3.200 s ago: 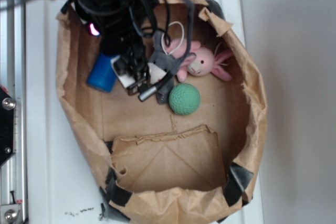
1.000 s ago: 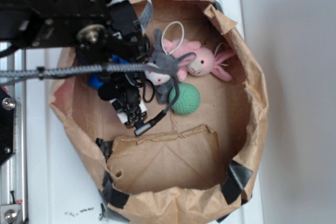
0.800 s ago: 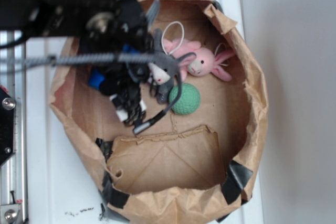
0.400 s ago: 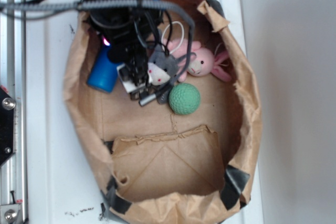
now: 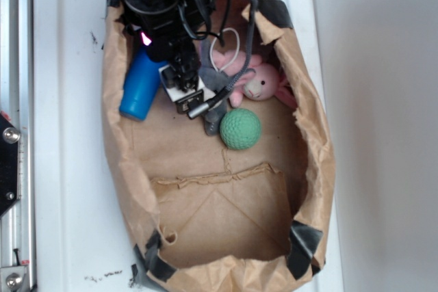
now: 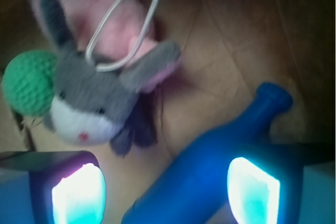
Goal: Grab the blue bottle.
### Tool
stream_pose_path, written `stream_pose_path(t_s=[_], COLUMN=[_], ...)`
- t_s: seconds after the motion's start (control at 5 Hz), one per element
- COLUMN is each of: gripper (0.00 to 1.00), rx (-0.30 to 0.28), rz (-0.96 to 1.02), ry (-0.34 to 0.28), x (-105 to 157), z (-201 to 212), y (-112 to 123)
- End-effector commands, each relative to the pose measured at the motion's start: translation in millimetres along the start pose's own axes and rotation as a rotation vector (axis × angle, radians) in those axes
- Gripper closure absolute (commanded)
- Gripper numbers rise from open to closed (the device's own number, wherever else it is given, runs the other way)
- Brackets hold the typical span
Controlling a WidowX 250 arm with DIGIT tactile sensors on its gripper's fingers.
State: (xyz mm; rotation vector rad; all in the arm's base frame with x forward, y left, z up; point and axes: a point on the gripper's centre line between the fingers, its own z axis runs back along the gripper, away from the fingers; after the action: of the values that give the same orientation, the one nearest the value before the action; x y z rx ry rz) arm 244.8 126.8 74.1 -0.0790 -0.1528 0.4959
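The blue bottle (image 5: 139, 91) lies on its side by the left wall of the paper bag (image 5: 118, 148). In the wrist view the bottle (image 6: 210, 166) runs diagonally, its neck pointing up right and its body between my pads. My gripper (image 5: 181, 94) hangs just right of the bottle in the exterior view. It is open (image 6: 165, 192): the right pad (image 6: 253, 190) overlaps the bottle's body, the left pad (image 6: 79, 195) stands well clear of it. Nothing is gripped.
A grey plush bunny (image 6: 89, 98) with a white loop lies just beyond the left pad. A pink plush bunny (image 5: 263, 84) and a green ball (image 5: 240, 128) lie to the right. The bag's crumpled walls (image 5: 311, 135) close in on both sides.
My arm has pulled back toward the top of the bag and now sits over the bottle. The bag has been pushed narrower, its left wall shifted right.
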Motion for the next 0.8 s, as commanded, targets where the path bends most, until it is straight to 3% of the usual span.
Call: stream_pose_path(t_s=[0.0, 0.2, 0.4, 0.6], gripper=[0.00, 0.22, 0.00, 0.00], rx=[0.058, 0.078, 0.071, 0.075], rz=[0.039, 0.056, 0.057, 0.069], ry=[-0.135, -0.147, -0.134, -0.102], x=[10, 11, 11, -1], z=[-10, -14, -9, 10], y=[9, 0, -2, -3])
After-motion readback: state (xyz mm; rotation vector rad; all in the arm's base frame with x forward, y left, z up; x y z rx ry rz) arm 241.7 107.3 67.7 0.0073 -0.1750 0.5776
